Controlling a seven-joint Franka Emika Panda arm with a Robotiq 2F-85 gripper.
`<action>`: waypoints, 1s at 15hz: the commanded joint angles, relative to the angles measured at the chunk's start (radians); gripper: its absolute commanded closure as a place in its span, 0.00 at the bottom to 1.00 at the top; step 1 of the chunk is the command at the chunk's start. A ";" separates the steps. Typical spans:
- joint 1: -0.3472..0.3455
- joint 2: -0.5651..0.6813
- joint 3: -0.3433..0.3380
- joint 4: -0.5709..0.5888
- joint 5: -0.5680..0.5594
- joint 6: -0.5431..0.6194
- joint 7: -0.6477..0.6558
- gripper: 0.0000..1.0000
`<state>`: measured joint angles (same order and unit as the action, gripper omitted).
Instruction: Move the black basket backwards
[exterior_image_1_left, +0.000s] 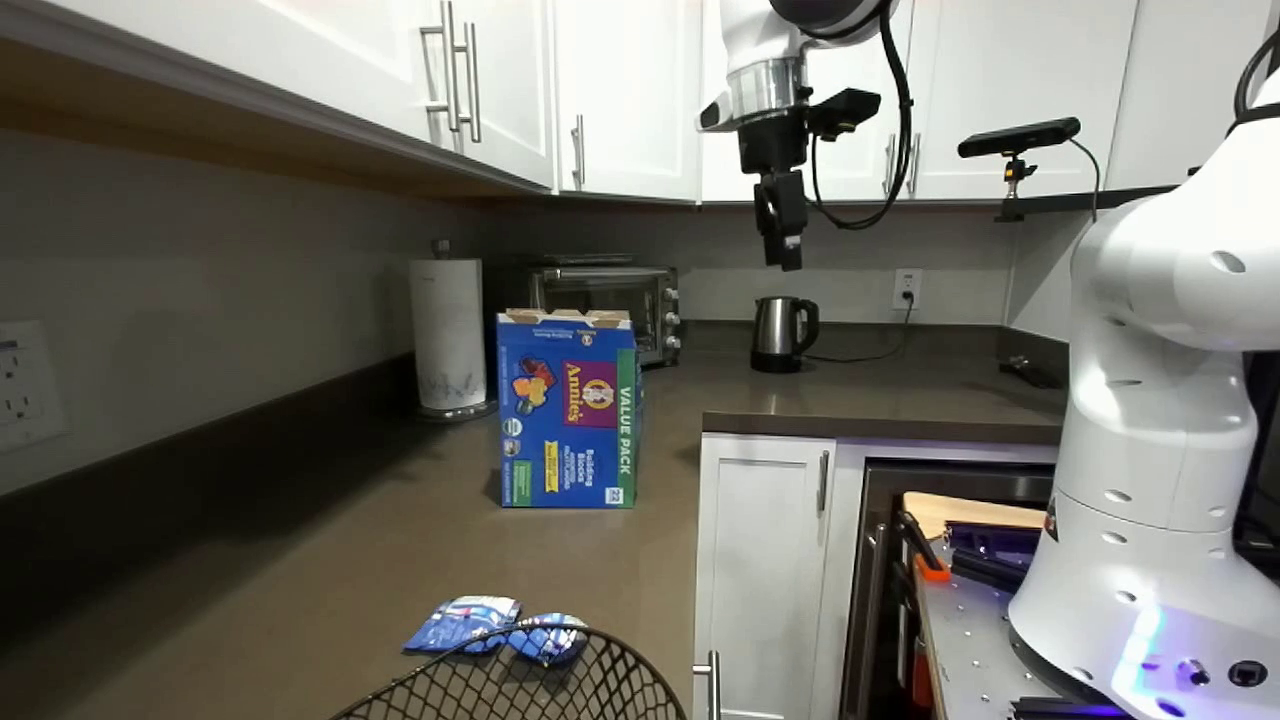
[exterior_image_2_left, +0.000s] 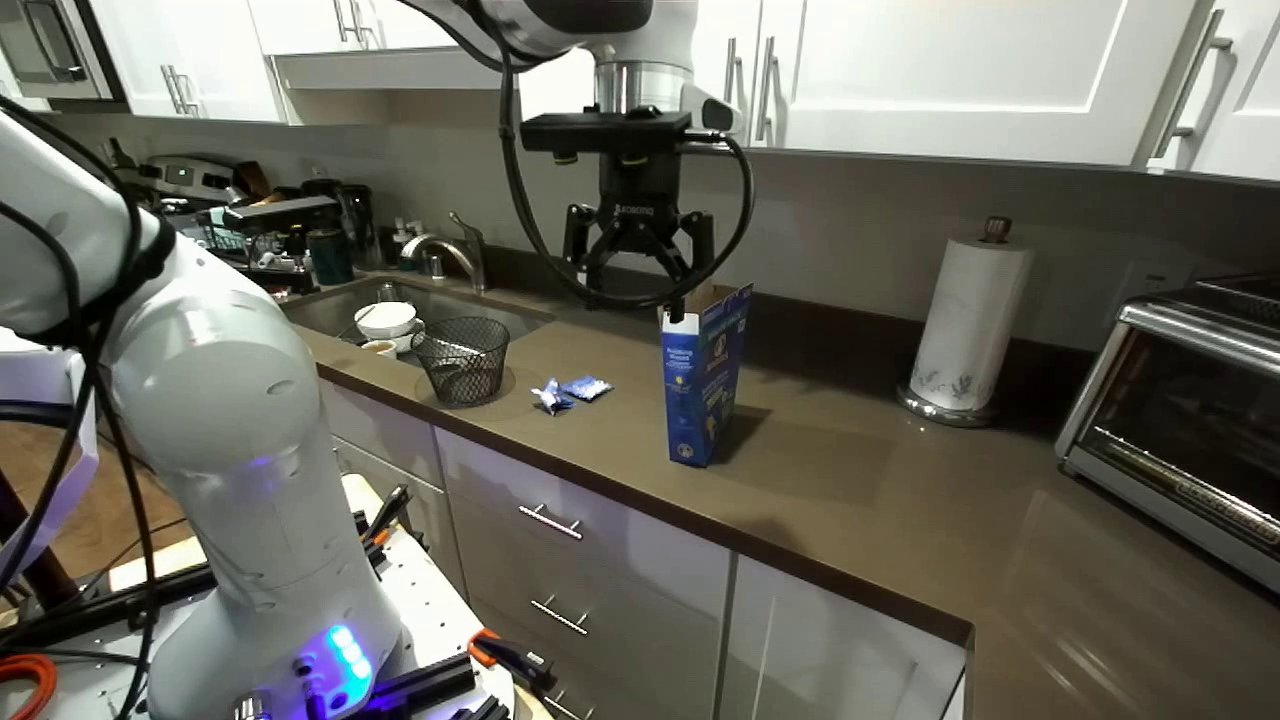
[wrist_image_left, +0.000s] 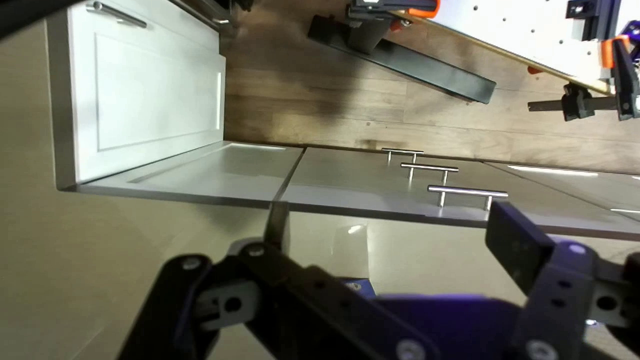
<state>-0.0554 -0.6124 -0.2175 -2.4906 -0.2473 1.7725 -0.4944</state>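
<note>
The black basket (exterior_image_2_left: 462, 360) is round wire mesh and stands upright on the counter beside the sink. In an exterior view only its rim and upper mesh (exterior_image_1_left: 540, 685) show at the bottom edge; the rest is cut off. It is out of view in the wrist view. My gripper (exterior_image_2_left: 633, 298) hangs high above the counter, well apart from the basket and near the blue box. It also shows side-on in an exterior view (exterior_image_1_left: 783, 262). In the wrist view its fingers (wrist_image_left: 397, 230) are wide apart with nothing between them.
A tall blue box (exterior_image_1_left: 567, 410) stands on the counter (exterior_image_2_left: 830, 490); its corner shows in the wrist view (wrist_image_left: 361, 287). Small blue-and-white packets (exterior_image_2_left: 570, 392) lie between box and basket. The sink (exterior_image_2_left: 525, 318) holds white dishes (exterior_image_2_left: 385, 320). A paper towel roll (exterior_image_2_left: 965, 320) and toaster oven (exterior_image_2_left: 1180, 400) stand farther along.
</note>
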 joint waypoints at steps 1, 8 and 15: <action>0.044 0.017 0.061 -0.010 -0.019 0.044 0.021 0.00; 0.185 0.115 0.187 0.006 0.027 0.105 0.034 0.00; 0.277 0.226 0.237 0.045 0.198 0.249 0.047 0.00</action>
<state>0.2040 -0.4379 0.0105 -2.4843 -0.1145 1.9829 -0.4496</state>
